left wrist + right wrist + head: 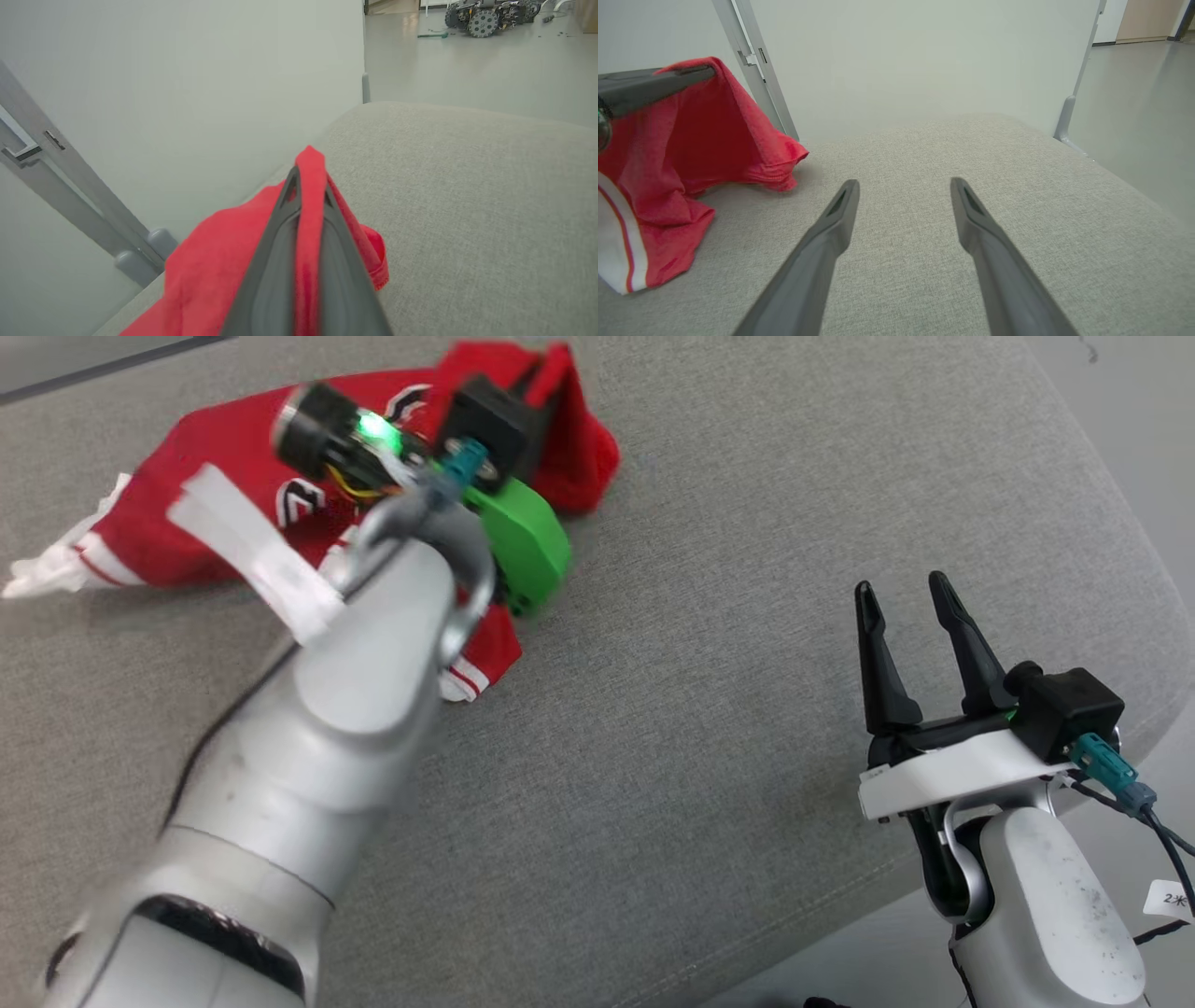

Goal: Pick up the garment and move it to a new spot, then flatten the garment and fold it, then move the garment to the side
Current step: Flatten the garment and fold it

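Pick-up step. Left gripper [309, 179] pinches red jersey [215, 448] fold, apparently raised off grey cushion [747, 728]. Right gripper [904, 590] wide, empty. Next: carry jersey clear to new spot.

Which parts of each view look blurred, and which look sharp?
Head view: the left arm is smeared, the right gripper crisp. Left wrist view: the left gripper and the garment it pinches are soft. Right wrist view: the grey cushion is sharp.
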You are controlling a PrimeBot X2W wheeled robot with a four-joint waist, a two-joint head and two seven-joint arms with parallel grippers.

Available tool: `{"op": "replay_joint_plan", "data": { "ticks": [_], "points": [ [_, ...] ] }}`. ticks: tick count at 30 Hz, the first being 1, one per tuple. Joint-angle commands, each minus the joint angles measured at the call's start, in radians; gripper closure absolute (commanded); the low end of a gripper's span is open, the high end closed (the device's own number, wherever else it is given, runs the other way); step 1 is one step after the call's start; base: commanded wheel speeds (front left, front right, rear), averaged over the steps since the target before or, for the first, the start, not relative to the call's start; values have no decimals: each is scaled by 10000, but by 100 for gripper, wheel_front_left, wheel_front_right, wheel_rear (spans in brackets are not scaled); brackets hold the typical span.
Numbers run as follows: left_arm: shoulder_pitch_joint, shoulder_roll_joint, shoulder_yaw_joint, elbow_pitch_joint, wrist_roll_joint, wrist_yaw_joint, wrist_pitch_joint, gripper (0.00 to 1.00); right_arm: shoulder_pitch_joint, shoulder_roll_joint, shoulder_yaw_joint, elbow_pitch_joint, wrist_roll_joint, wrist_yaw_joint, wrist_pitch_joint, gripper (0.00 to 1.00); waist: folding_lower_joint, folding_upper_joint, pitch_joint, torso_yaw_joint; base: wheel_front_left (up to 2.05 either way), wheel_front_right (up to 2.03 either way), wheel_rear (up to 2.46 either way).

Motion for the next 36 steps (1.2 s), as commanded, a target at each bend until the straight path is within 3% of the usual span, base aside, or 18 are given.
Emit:
{"op": "replay_joint_plan", "data": {
  "ticks": [1,4,5,6,10,16,23,29,36],
  "points": [
    [502,-31,-708,-424,-154,-86,167,100,68,-4,-42,47,-33,-1,-33,0,-1,-1,-144,-104,0,0,0],
    [1275,12,-2369,-1484,-775,-140,939,100,55,-2,-103,110,-71,-1,-33,0,-1,-1,-247,-147,0,0,0],
    [1473,18,-2665,-1639,-912,-152,1149,58,52,-2,-117,121,-76,1,-33,0,-1,-1,-264,-145,0,0,0],
    [1741,11,-3107,-1891,-1148,-163,1437,0,49,-2,-147,141,-107,1,-31,0,-1,-1,-295,-128,0,0,0],
    [2253,17,-3968,-2509,-1634,37,1823,0,72,0,-315,123,-217,1,-33,0,-1,-1,-424,134,0,0,0],
    [2457,2,-3817,-2958,-2268,822,1173,0,140,-10,-458,67,-472,1,-32,0,-1,-1,-828,988,0,0,0],
    [2820,209,-2290,-3339,-3131,1839,-458,0,271,-13,-543,-159,-804,-1,-33,0,-1,-1,-1560,2251,0,0,0],
    [4000,1122,-821,-4415,-3549,2387,-986,0,580,-11,-441,-343,-931,1,-33,0,-1,-1,-2074,3168,0,0,0],
    [6553,1704,1015,-6423,-3046,2617,-986,0,976,-14,-279,-522,-874,-1,-32,0,-1,-1,-2371,3776,0,0,0]
  ]
}}
